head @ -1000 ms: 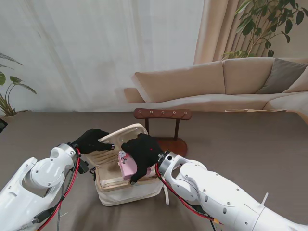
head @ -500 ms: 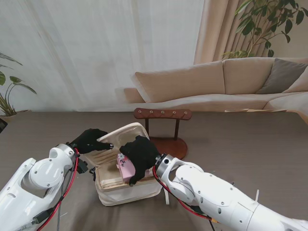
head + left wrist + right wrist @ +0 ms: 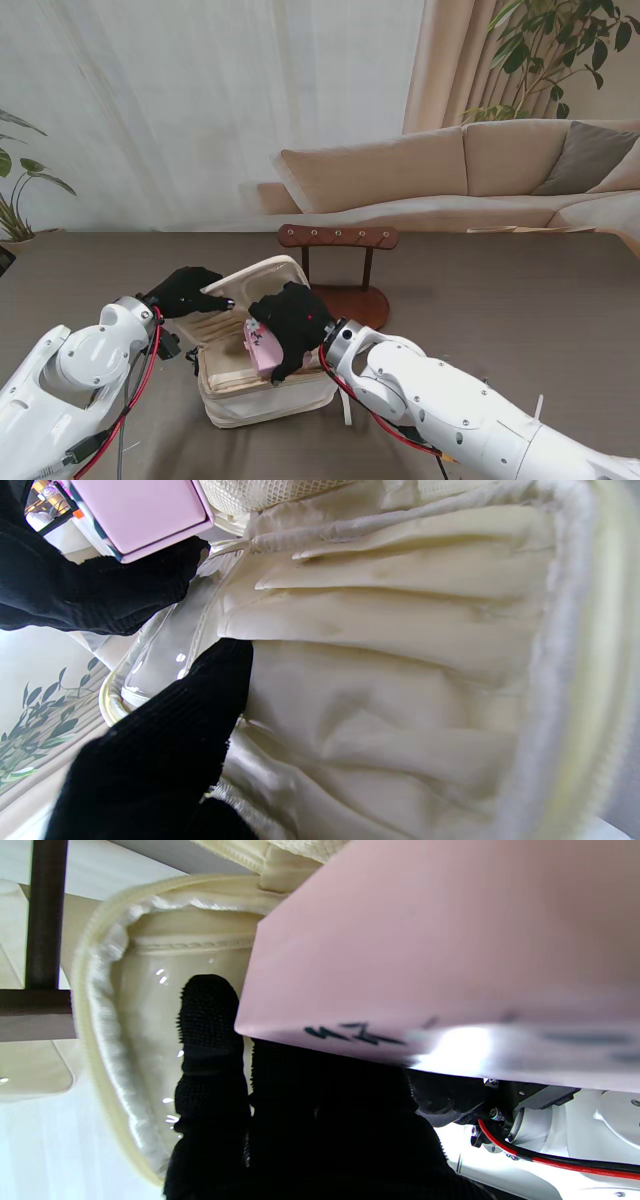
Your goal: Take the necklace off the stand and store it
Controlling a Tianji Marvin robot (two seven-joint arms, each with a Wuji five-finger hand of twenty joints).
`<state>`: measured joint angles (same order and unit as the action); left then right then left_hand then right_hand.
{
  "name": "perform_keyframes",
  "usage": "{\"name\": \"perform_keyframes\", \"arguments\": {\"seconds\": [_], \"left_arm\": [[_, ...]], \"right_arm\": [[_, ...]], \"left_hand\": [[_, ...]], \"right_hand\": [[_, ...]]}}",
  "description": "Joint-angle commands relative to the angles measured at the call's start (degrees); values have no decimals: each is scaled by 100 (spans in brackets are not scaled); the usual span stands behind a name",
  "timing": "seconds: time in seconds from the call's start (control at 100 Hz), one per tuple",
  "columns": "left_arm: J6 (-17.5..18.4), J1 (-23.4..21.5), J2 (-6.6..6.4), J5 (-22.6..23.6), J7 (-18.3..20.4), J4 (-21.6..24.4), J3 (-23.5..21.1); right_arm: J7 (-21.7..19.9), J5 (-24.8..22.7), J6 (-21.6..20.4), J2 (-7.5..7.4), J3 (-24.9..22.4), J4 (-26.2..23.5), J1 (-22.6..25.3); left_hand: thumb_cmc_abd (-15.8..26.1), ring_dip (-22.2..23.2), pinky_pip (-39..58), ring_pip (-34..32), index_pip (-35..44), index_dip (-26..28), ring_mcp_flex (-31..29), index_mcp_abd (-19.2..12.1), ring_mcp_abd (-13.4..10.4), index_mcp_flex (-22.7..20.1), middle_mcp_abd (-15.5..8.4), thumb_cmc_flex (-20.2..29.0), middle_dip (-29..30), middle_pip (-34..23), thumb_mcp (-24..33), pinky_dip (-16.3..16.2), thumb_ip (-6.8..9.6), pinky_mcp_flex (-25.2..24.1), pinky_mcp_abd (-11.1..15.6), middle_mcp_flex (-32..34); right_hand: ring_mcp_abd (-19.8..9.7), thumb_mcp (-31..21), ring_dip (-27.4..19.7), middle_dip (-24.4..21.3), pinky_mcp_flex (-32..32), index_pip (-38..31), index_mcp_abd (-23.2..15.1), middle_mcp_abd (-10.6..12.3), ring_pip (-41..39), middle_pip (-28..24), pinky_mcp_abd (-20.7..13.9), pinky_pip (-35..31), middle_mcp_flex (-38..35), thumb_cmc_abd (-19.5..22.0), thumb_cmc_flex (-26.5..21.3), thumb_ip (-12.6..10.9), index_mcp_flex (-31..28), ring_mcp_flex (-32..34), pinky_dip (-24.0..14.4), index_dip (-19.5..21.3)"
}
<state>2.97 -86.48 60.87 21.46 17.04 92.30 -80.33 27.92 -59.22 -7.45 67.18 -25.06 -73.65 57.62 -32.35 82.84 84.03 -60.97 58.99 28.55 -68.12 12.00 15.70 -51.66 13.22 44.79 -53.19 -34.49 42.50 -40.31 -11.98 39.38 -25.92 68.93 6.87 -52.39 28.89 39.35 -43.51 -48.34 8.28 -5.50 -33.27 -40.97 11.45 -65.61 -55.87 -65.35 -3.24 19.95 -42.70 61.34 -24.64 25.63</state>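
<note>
While the left hand (image 3: 185,291) grips the pouch (image 3: 262,385) lid, the box (image 3: 262,347), gripped by the right hand (image 3: 291,318), should be lowered squarely inside.

Necklace: not discernible in any view, being either too small to make out or covered. Pink box (image 3: 263,347): partly covered by the right hand (image 3: 291,316) in the stand view, cut off by the picture's edge in both wrist views, its dark lettering in the right wrist view blurred and unreadable. Cream storage case (image 3: 262,390): interior largely hidden behind the box and both hands; wooden stand (image 3: 338,237): base partly hidden behind the case lid; left hand (image 3: 186,291): fingertip contact with the lid obscured.
</note>
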Motion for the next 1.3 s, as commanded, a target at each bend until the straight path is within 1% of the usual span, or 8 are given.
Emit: {"name": "perform_keyframes", "arguments": {"seconds": [0.0,0.37,0.43,0.45,0.47,0.75,0.93,1.29], "left_arm": [[-49,-10,-9,14,136,26,-26],[-111,-54,-16,52,164,48,-45],[-114,-68,-15,50,159,49,-54],[-115,-73,-15,50,158,51,-58],[-116,-78,-15,51,156,54,-61],[-106,-92,-19,33,179,63,-68],[-84,-76,-26,26,208,43,-60],[-109,-75,-36,28,258,46,-46]], "right_arm": [[-67,-23,-32,-4,35,14,25],[-158,-9,-116,-44,36,-3,93],[-171,-19,-110,-52,40,-10,102],[-176,-25,-104,-56,41,-15,105],[-186,-30,-94,-60,39,-24,112],[-268,-46,39,-77,22,-99,168],[-376,-66,78,-103,16,-161,183],[-539,1,45,-117,-31,-212,217]], "left_hand": [[-3,65,326,-59,80,67,-185,98,29,75,111,271,-61,-126,-23,-106,234,20,-228,21],[-13,72,332,-82,98,65,-186,98,21,60,104,272,-102,-174,-16,-102,238,37,-224,42],[-21,73,332,-84,102,65,-185,93,21,53,96,274,-110,-183,-14,-102,238,37,-224,48],[-21,72,332,-83,102,64,-185,92,21,53,100,276,-111,-184,-12,-101,238,37,-224,48],[-22,72,333,-84,102,64,-185,93,16,54,97,276,-113,-186,-11,-101,238,37,-224,47],[-27,73,333,-91,111,66,-187,110,19,41,98,273,-149,-215,-2,-98,234,41,-233,62],[-21,75,333,-98,109,68,-186,117,12,45,93,265,-176,-238,1,-97,232,43,-235,69],[-8,76,336,-104,111,82,-187,140,14,63,87,276,-247,-302,-16,-96,233,42,-235,74]], "right_hand": [[-327,-2507,97,-3,1455,-474,-1808,703,-460,-440,81,-107,198,297,-1386,-782,-92,186,74,408],[-200,-2348,86,-51,1820,220,-1359,531,-519,-427,173,60,957,190,-793,-695,759,-332,46,36],[-177,-2330,85,-56,1869,270,-1242,504,-531,-427,173,87,1094,224,-760,-696,915,-418,40,-30],[-170,-2310,38,-119,1894,181,-1178,492,-585,-480,178,130,1163,238,-743,-710,1002,-466,-28,-274],[-171,-2300,26,-131,1909,175,-1125,493,-597,-496,180,145,1189,246,-726,-710,1060,-489,-44,-344],[-42,-2197,51,-116,2166,396,-443,358,-659,-537,234,261,1781,356,-515,-691,1876,-873,-61,-641],[34,-2099,38,-138,2374,557,-389,292,-630,-505,242,377,2198,450,-321,-671,2317,-1192,-68,-810],[261,-1850,-93,-299,2981,689,-726,108,-358,-416,276,842,3605,931,359,-614,3043,-2355,-167,-1110]]}}
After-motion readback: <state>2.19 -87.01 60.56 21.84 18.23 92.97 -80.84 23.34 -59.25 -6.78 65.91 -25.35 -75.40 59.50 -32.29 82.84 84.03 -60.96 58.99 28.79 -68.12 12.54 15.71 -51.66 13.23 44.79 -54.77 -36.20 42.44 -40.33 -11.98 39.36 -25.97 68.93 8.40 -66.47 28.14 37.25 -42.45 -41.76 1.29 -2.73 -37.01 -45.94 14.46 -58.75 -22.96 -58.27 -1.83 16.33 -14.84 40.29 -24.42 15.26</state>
